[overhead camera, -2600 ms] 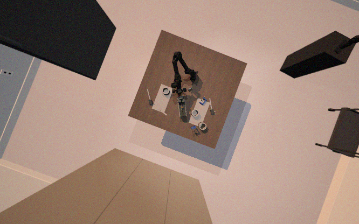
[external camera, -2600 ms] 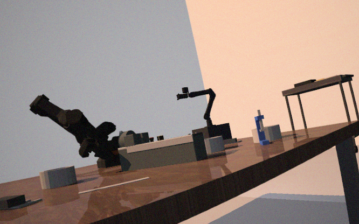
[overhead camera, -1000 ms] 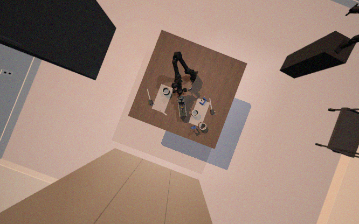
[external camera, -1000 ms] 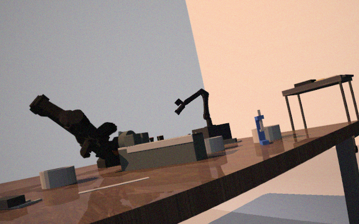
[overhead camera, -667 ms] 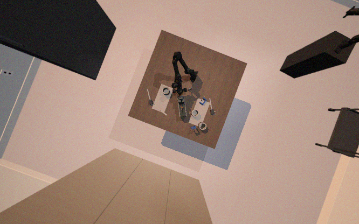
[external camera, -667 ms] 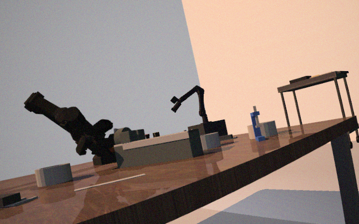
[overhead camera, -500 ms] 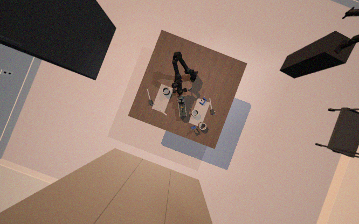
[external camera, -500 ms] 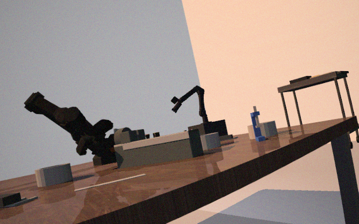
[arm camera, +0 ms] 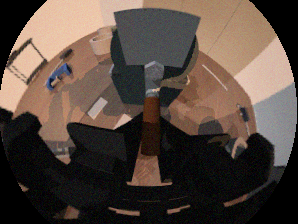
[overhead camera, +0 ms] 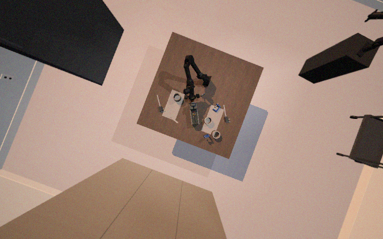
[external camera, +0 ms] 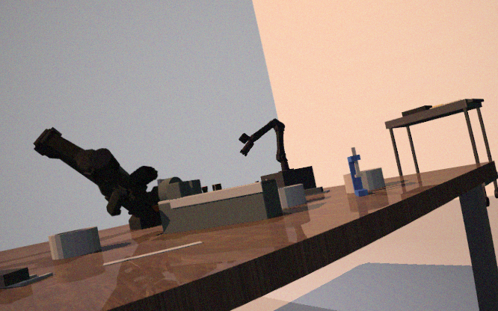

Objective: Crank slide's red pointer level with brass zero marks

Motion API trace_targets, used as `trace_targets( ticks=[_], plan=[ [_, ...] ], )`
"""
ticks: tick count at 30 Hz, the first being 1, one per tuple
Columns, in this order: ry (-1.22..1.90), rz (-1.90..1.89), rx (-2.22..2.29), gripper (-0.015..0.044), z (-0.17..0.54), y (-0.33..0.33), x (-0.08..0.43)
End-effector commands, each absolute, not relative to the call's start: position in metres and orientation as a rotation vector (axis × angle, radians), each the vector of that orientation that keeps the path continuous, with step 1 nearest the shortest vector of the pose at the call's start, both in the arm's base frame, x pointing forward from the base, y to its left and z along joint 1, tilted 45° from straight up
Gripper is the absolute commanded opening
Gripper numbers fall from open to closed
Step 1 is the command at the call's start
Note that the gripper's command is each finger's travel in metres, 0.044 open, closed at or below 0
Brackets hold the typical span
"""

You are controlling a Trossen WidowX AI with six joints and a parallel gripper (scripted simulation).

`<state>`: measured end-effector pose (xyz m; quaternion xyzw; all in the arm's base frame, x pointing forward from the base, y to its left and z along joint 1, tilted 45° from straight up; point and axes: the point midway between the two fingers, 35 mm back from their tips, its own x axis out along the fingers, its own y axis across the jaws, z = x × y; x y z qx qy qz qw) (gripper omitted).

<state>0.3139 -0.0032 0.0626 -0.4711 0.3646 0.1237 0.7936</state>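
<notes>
A square wooden table [overhead camera: 240, 85] [external camera: 398, 206], reddish brown with fine grain and a soft sheen, stands on a pale pinkish floor [overhead camera: 77, 112], one corner over a flat blue-grey mat [overhead camera: 254, 130] [external camera: 405, 287]. Grey-blue and peach walls rise behind, and a dark thin-legged side table [external camera: 437, 112] stands in the room. Near the middle of the wooden top sits the machine [overhead camera: 194, 115] [external camera: 220, 212] [arm camera: 157, 37] — a long, boxy grey-green body with a pale upper strip. At its end nearest the arm [overhead camera: 188, 74] [external camera: 96, 166], the pincer [external camera: 154, 208] [arm camera: 149, 115] is closed on the crank's handle [arm camera: 151, 122], a smooth brown cylinder. Beside the machine lie matte white sheets [overhead camera: 172, 107] [overhead camera: 212, 118], round grey-white rings, and a blue angular clamp [overhead camera: 216, 107] [external camera: 355, 176] [arm camera: 58, 76] — the pointer's level against the marks is too small to tell
</notes>
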Motion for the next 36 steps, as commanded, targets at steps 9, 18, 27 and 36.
trace_targets(
  ticks=[9, 18, 27, 36],
  plan=[
    [0.796, 0.291, -1.011, 0.0000, 0.055, 0.002, 0.308],
    [0.796, 0.291, -1.011, 0.0000, 0.054, 0.004, 0.306],
    [0.797, 0.291, -1.010, 0.0000, 0.054, 0.008, 0.303],
    [0.797, 0.292, -1.010, 0.0000, 0.054, 0.016, 0.298]
  ],
)
